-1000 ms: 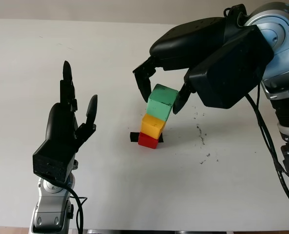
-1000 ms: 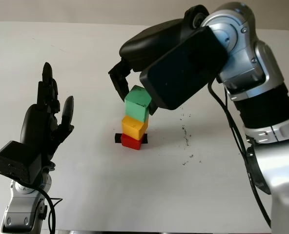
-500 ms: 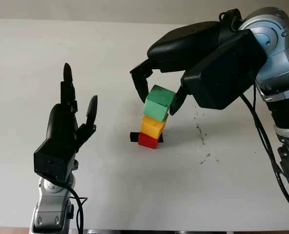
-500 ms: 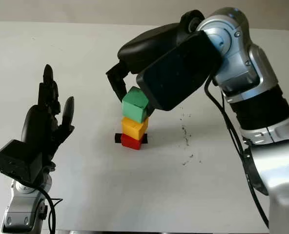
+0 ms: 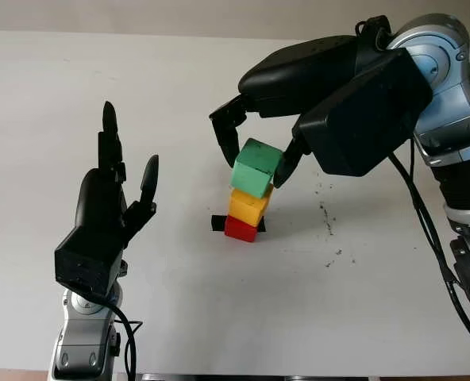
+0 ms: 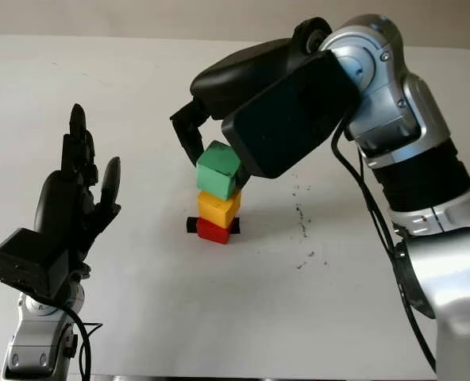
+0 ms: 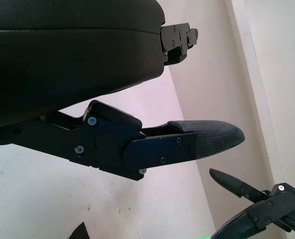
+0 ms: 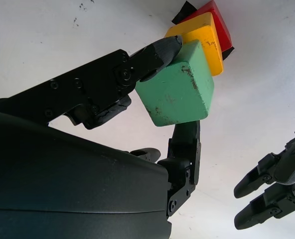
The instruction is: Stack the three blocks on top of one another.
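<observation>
Atop yellow block [image 5: 248, 205], green block [image 5: 256, 167], right hand [image 5: 255, 143] gripping

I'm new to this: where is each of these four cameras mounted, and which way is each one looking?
Left eye view: on the head, looking down at the white table; left arm enters from below, right arm from the right, left hand raised and open, right hand gripping the green block.
Right eye view: same head, slightly to the side; same stack of green, yellow block and red block.
Left wrist view: beside the left hand's fingers, facing across the table.
Right wrist view: behind the right hand, looking at the stack.
Shared: the green block shows in both eye views and the right wrist view.
</observation>
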Available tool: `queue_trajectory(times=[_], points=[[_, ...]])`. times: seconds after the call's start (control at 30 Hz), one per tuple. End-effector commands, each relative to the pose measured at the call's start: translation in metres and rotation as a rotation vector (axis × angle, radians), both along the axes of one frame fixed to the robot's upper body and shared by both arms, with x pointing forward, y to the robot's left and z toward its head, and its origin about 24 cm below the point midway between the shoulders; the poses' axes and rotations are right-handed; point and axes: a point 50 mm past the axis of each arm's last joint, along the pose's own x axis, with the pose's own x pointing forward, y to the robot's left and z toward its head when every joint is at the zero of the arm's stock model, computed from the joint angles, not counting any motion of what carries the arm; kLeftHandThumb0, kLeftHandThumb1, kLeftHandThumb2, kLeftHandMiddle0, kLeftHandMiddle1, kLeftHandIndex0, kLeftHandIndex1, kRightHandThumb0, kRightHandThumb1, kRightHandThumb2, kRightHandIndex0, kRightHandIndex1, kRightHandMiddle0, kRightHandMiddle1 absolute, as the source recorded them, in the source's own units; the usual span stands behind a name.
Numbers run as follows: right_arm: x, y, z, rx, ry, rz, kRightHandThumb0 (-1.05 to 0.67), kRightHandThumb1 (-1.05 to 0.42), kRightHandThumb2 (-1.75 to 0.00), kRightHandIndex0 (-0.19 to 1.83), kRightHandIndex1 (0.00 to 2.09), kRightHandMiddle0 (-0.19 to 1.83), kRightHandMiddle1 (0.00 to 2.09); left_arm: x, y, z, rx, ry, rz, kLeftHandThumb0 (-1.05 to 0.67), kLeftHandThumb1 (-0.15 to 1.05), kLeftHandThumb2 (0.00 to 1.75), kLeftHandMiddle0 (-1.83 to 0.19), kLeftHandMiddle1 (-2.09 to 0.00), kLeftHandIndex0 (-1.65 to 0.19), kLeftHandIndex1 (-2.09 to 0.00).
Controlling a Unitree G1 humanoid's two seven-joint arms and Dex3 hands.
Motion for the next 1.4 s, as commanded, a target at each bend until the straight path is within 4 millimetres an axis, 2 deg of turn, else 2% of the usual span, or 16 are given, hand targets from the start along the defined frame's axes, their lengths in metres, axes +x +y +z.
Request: queue_trajectory(times=[0.0,0.67,1.0,1.1,1.13,1.17,1.27,1.37], points=[[0.000,-0.001,0.002,0.013,0.005,0.001,-0.38,-0.92,-0.05,0.38,0.06,0.38,1.56,-0.002,0.000,0.000,-0.003,-0.004,0.004,-0.85,1.05,0.54,0.17,-0.05,0.15,-0.06],[0.000,0.001,-0.008,0.004,0.039,0.016,-0.44,-0.91,-0.05,0.33,0.04,0.42,1.56,-0.004,0.000,-0.002,-0.003,0.009,0.007,-0.84,1.05,0.53,0.14,-0.06,0.13,-0.06],[0.001,-0.001,-0.010,-0.012,0.076,0.024,-0.47,-0.92,-0.06,0.30,0.03,0.37,1.58,-0.003,-0.001,-0.002,-0.003,0.004,0.005,-0.83,1.05,0.53,0.14,-0.05,0.13,-0.06],[0.001,-0.002,-0.010,-0.016,0.102,0.022,-0.48,-0.93,-0.05,0.26,0.02,0.26,1.51,-0.003,-0.001,-0.003,0.001,0.004,0.007,-0.83,1.05,0.53,0.14,-0.05,0.13,-0.06],[0.001,-0.002,-0.009,-0.018,0.107,0.021,-0.50,-0.92,-0.05,0.23,0.01,0.12,1.30,-0.003,-0.001,-0.003,0.001,0.004,0.007,-0.83,1.05,0.54,0.14,-0.06,0.13,-0.06],[0.001,-0.003,-0.009,-0.029,0.113,0.018,-0.52,-0.92,-0.05,0.18,0.01,0.04,1.19,-0.002,-0.001,-0.003,0.001,0.004,0.007,-0.83,1.05,0.54,0.14,-0.06,0.13,-0.06],[0.002,-0.004,-0.007,-0.042,0.137,0.000,-0.55,-0.91,-0.05,-0.05,0.01,-0.05,0.50,-0.003,-0.001,-0.003,0.004,0.008,0.010,-0.84,1.05,0.53,0.14,-0.05,0.13,-0.06],[0.002,-0.006,-0.006,-0.030,0.153,-0.001,-0.57,-0.89,-0.05,-0.17,0.00,-0.10,0.24,-0.002,-0.001,-0.003,0.003,0.006,0.007,-0.84,1.05,0.53,0.14,-0.05,0.13,-0.05]])
